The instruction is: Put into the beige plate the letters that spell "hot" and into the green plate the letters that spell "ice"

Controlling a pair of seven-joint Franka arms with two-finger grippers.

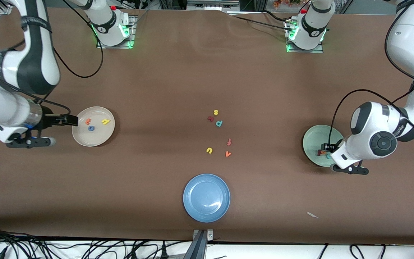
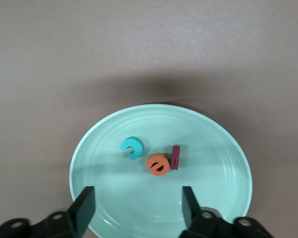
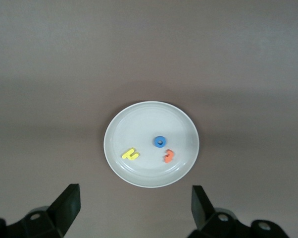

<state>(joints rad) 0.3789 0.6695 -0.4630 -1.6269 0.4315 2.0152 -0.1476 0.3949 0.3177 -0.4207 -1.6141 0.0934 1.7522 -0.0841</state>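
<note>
The beige plate (image 1: 97,138) lies toward the right arm's end of the table and holds the letters of "hot": a yellow h (image 1: 105,122), a blue o (image 1: 91,128) and an orange t (image 1: 88,121). My right gripper (image 1: 72,121) hangs open and empty by that plate's rim; its wrist view shows the beige plate (image 3: 139,119) past the gripper (image 3: 135,203). The green plate (image 1: 313,138) holds the letters of "ice": teal c (image 2: 132,147), orange e (image 2: 157,164), dark red i (image 2: 174,157). My left gripper (image 2: 138,201) stands open over this green plate (image 2: 208,148), holding nothing.
A blue plate (image 1: 206,197) sits near the front edge. Loose letters lie mid-table: yellow s (image 1: 215,112), a dark red letter (image 1: 210,118), teal p (image 1: 219,123), orange-red f (image 1: 229,142), yellow u (image 1: 209,150), orange v (image 1: 228,154). A paper scrap (image 1: 313,215) lies near the front.
</note>
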